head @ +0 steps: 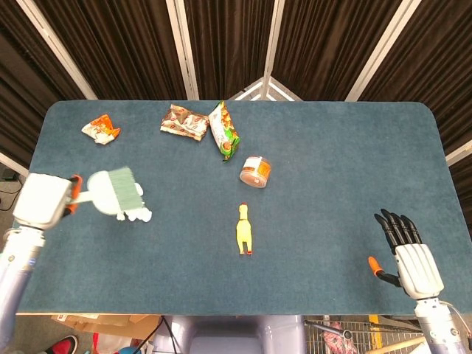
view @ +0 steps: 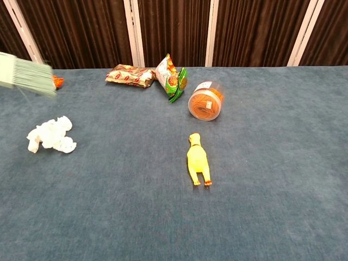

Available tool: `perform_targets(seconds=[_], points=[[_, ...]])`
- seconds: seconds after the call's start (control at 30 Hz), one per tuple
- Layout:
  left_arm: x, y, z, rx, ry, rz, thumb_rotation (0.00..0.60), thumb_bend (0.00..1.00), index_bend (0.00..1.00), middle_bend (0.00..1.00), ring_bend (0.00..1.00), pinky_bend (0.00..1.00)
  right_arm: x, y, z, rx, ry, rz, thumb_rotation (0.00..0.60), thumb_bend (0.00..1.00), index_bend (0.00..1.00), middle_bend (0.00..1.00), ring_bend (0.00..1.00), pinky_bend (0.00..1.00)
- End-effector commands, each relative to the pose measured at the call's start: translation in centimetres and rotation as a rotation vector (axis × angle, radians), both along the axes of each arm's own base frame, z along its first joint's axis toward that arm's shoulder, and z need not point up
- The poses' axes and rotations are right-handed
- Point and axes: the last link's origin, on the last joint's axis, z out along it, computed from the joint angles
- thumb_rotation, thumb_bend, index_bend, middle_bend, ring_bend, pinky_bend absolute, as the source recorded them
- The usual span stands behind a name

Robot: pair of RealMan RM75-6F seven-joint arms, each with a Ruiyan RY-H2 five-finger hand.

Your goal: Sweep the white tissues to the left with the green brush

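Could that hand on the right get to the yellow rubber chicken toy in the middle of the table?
Probably yes. The right hand is open, and only bare blue table lies between it and the yellow rubber chicken.

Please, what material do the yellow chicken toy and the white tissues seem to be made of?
The yellow chicken toy looks like rubber or soft plastic: smooth, one solid colour, slightly glossy. The white tissues look like thin paper: matte, crumpled into soft irregular folds. Both are judged by look only.
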Motion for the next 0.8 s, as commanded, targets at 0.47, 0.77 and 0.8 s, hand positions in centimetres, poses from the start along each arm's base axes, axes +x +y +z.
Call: perform_targets(seconds=[0.47,0.77,0.8], points=[[2.7,-5.2,-12.6,-0.261,-0.096,-0.112,0.600,0.53,0.52,0.77,0.94,0.94,-0.2,-0.1,0.2,-0.006,-0.002,-0.005,0.600,0.34,0.00,0.00,0.00,0.00],[-0.3,-7.9,-11.3,-0.324,0.002,0.010,0.600,0.05,0.10,0.19,0.32,0.35,-0.3,-0.1,0.3,-0.011,-0.005,-0.012,0.600,0.34,0.00,0.00,0.00,0.00],[-0.7,-8.4,-10.7,-0.326,0.013,0.034,0.600,0.04,0.08,0.16,0.26,0.30,-0.3,-0.1,0.3,-0.010,-0.006,-0.012,0.600,0.34,0.00,0.00,0.00,0.00]])
